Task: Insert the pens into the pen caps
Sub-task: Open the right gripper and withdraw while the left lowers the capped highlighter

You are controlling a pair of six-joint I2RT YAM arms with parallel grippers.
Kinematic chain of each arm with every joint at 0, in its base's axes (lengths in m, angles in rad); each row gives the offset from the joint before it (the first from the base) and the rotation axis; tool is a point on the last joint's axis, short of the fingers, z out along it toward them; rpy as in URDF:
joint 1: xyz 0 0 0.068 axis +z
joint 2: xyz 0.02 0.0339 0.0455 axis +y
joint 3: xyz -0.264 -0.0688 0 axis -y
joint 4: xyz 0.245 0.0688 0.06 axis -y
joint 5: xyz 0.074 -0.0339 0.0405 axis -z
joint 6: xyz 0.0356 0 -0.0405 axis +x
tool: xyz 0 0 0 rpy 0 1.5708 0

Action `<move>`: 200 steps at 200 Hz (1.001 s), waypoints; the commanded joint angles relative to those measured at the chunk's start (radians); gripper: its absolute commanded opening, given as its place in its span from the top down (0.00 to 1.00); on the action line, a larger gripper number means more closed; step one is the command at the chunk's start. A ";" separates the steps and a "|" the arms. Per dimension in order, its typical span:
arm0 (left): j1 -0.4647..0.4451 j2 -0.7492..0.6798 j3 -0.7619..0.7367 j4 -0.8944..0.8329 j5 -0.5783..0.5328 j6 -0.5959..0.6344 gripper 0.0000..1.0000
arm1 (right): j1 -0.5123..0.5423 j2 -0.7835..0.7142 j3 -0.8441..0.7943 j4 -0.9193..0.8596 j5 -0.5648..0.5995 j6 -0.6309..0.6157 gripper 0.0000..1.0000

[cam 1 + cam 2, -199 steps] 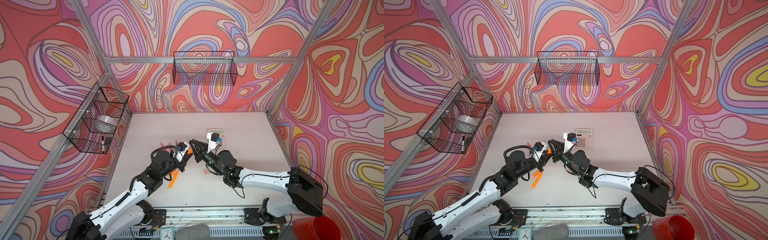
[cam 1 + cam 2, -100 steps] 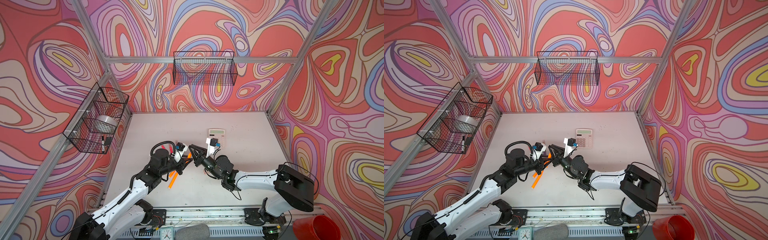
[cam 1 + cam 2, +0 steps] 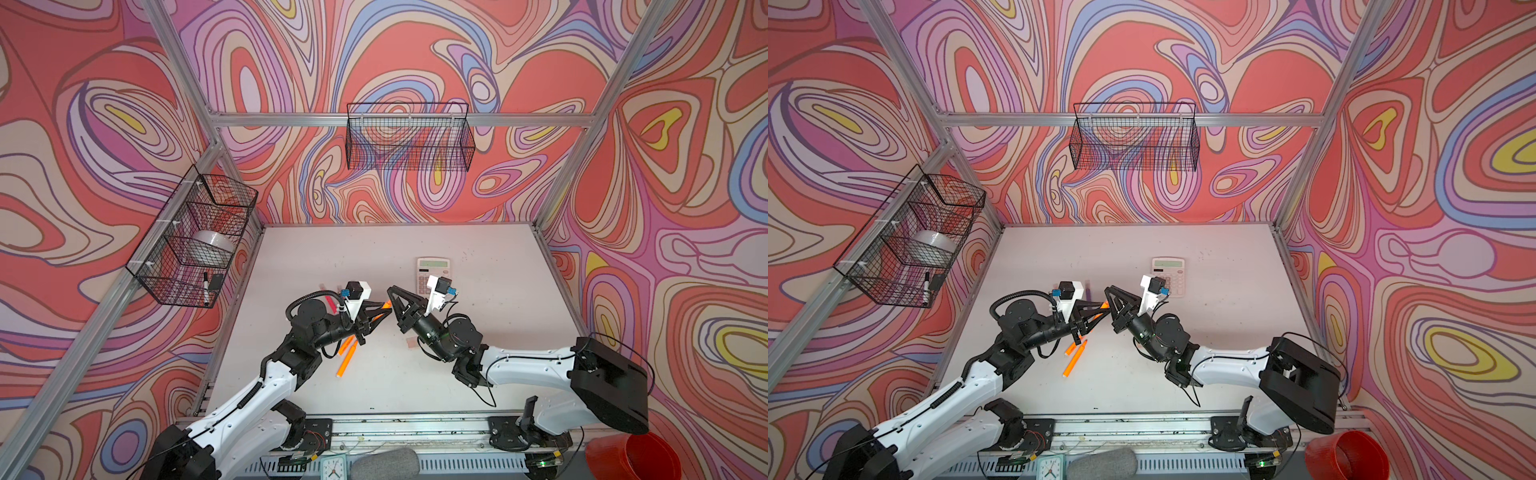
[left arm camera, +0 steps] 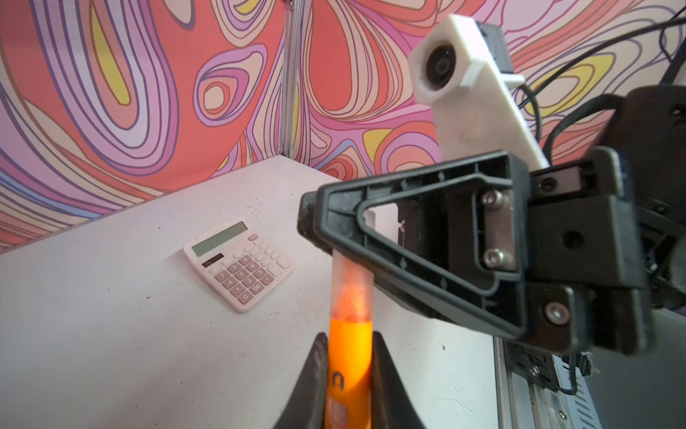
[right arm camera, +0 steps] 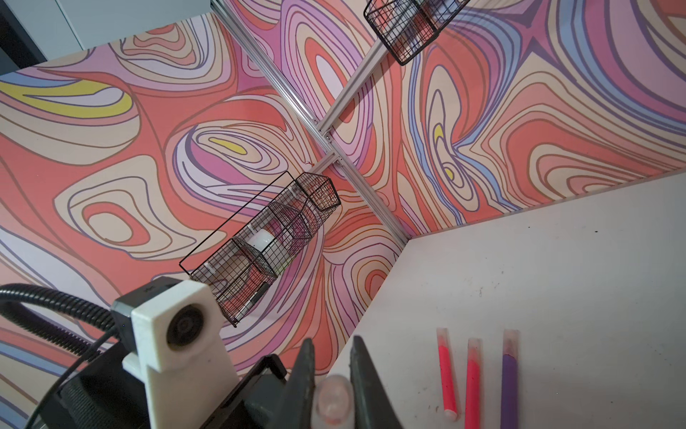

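Tabletop is carrying several loose things. It is lying white and bare toward its far edge, apart from a pink calculator right of the middle there. Above the middle of the table I am bringing both arms together, tip to tip.

My left gripper is pinching an orange pen by its barrel, jaws pressed onto it from both sides. My right gripper is pinching a pen cap at its closed end. In the left wrist view the pen's tip is sitting inside the translucent cap, and the cap's mouth is meeting the orange barrel. Whether it is fully seated I cannot tell.

Two more orange pens are lying uncapped, close together, left of the middle and nearer the front edge, by my left forearm. Two pink pens and a purple pen are lying in a row left of the middle, each wearing a cap. What looks like a loose cap is lying beside my right wrist.

I am judging pen and cap to be light, stiff, smooth plastic, easy to lift but quick to swivel or slip in a pinch. I am favouring the barrel close behind the tip for holding a pen, so a push runs straight. The cap looks thin-walled, so I am favouring a gentle hold at its closed end, leaving the mouth round.
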 commanded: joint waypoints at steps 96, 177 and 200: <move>0.080 -0.074 -0.061 0.397 -0.156 -0.069 1.00 | 0.122 -0.060 0.031 -0.516 -0.092 -0.065 1.00; 0.081 -0.125 -0.087 0.016 -0.132 0.015 0.35 | 0.036 -0.053 0.135 -0.672 -0.067 -0.035 1.00; 0.081 -0.134 -0.119 -0.004 -0.110 0.023 0.27 | 0.030 -0.051 0.150 -0.690 -0.057 -0.043 1.00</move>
